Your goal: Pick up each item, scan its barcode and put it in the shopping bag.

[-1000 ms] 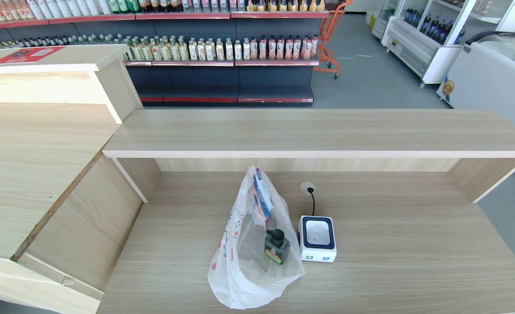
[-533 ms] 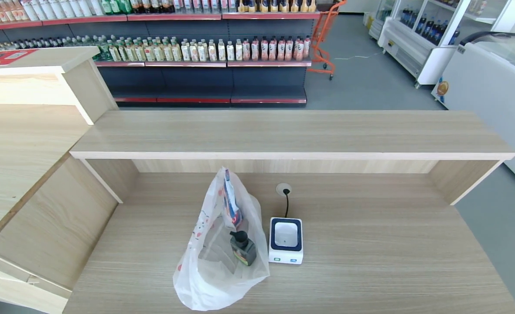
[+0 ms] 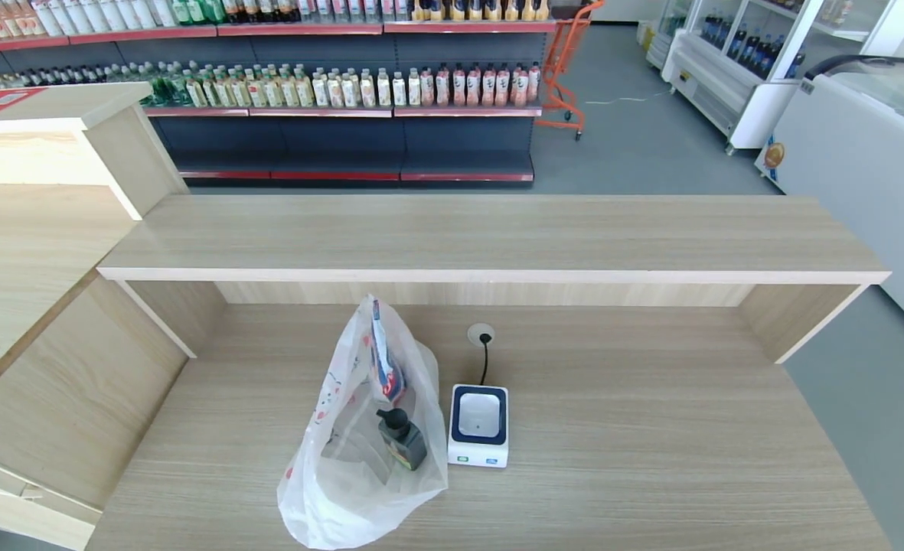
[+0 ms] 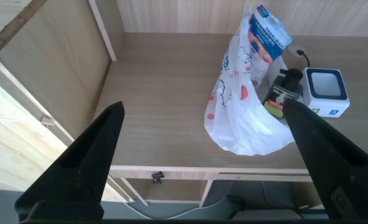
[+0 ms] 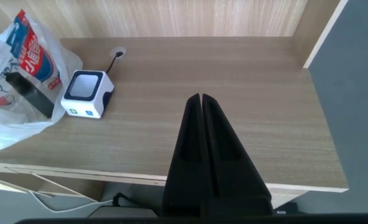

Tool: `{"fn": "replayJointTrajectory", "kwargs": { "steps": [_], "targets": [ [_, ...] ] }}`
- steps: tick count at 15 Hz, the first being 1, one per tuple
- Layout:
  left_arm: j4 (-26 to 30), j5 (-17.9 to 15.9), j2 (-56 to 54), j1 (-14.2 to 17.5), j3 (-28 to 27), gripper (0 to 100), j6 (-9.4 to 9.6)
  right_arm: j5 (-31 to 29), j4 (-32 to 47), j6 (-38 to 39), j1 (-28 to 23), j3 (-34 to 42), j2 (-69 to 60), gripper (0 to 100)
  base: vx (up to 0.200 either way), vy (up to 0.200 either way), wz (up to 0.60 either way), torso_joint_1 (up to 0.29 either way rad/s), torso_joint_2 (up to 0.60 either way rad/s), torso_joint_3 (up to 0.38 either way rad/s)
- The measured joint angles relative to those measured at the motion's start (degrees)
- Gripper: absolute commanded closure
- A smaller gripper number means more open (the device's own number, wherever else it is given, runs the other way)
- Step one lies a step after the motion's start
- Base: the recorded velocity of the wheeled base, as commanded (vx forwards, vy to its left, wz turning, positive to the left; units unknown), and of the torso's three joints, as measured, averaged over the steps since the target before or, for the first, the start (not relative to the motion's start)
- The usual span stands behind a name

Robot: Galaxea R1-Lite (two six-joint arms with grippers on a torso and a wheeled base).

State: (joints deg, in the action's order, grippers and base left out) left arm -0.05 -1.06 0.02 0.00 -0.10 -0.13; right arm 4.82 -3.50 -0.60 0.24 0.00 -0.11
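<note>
Everything seems bagged, so hold the left gripper (image 4: 202, 107) (fingers spread, empty) and the clenched right gripper (image 5: 200, 99) clear of the shopping bag (image 3: 360, 459) by the worktop's (image 3: 651, 428) front edge.

The counter (image 3: 651, 428), across the lower half of the head view, looks like pale wood laminate with fine straight grain, smooth and matt. The shopping bag (image 3: 344, 490), in the lower middle, is thin plastic film, white and half transparent, wrinkled, with a soft shine. Inside it the packet (image 3: 385, 367) is glossy printed film, and the bottle (image 3: 404, 444) is dark plastic with a matt black cap. The scanner (image 3: 479, 425), just right of the bag, has a smooth white plastic body and a glossy window.
</note>
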Motion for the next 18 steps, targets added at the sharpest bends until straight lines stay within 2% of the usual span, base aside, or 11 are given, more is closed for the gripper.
{"fn": "replayJointTrajectory", "kwargs": {
  "steps": [1, 18],
  "targets": [
    [0.0, 0.0, 0.0, 0.0, 0.0, 0, 0.00, 0.1, 0.0, 0.0, -0.1, 0.0, 0.0, 100, 0.200, 0.000, 0.00, -0.012, -0.01, 0.002],
    [0.0, 0.0, 0.0, 0.0, 0.0, 0, -0.02, 0.1, 0.1, 0.1, 0.0, 0.0, 0.0, 100, 0.000, 0.000, 0.00, 0.000, 0.00, 0.000]
  ]
}}
